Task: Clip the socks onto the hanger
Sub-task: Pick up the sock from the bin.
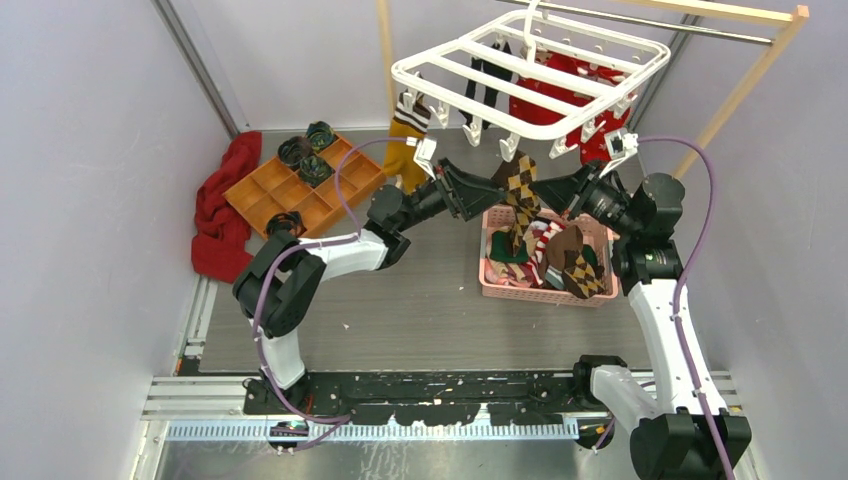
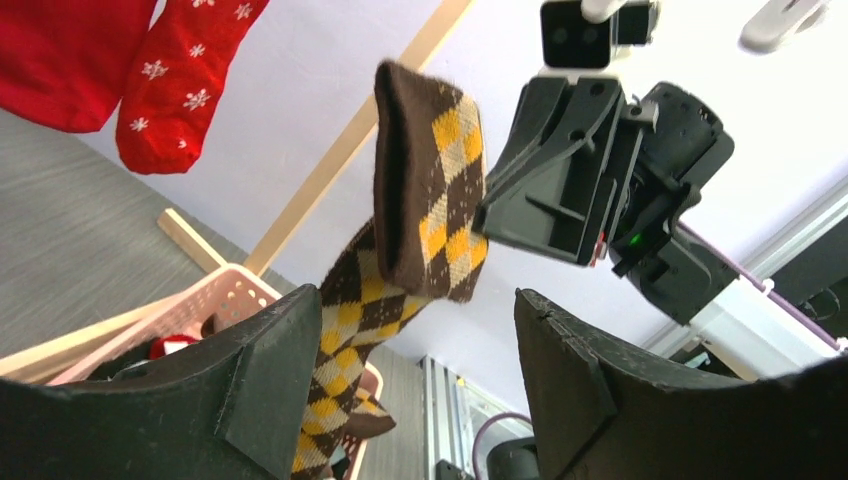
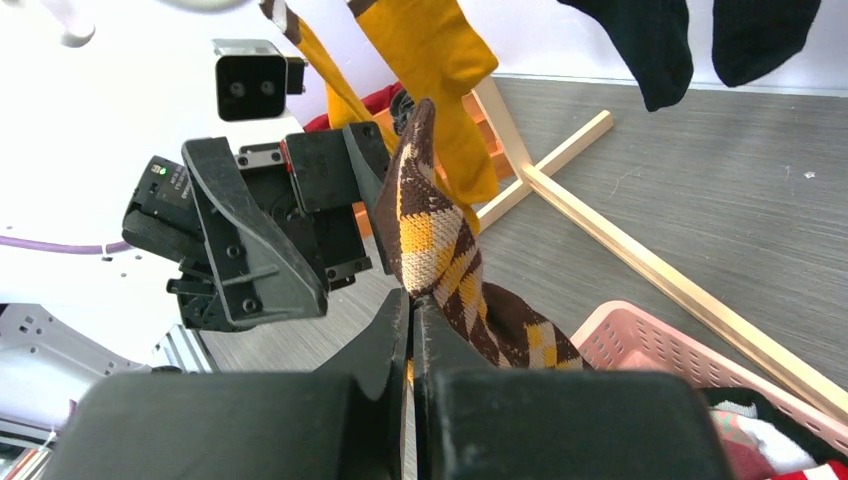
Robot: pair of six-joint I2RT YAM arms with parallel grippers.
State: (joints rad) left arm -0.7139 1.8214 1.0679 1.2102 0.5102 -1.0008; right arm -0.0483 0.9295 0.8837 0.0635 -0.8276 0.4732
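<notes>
The white hanger [image 1: 530,75] hangs from the wooden rack, with mustard-yellow socks [image 1: 405,150], black socks [image 1: 490,75] and red socks [image 1: 585,100] clipped along it. Below its front edge my right gripper [image 1: 543,190] is shut on a brown argyle sock [image 1: 520,195], whose cuff points up while its foot trails into the basket. In the right wrist view the jaws [image 3: 411,300] pinch that sock [image 3: 430,240] tight. My left gripper [image 1: 497,188] faces it from the left, open. In the left wrist view its fingers [image 2: 415,310] stand wide just below the cuff [image 2: 430,200], apart from it.
A pink basket [image 1: 530,295] under the grippers holds more socks. An orange tray [image 1: 300,190] with dark rolled bundles sits at the back left beside a red cloth [image 1: 220,210]. The rack's wooden legs [image 1: 735,100] stand behind the basket.
</notes>
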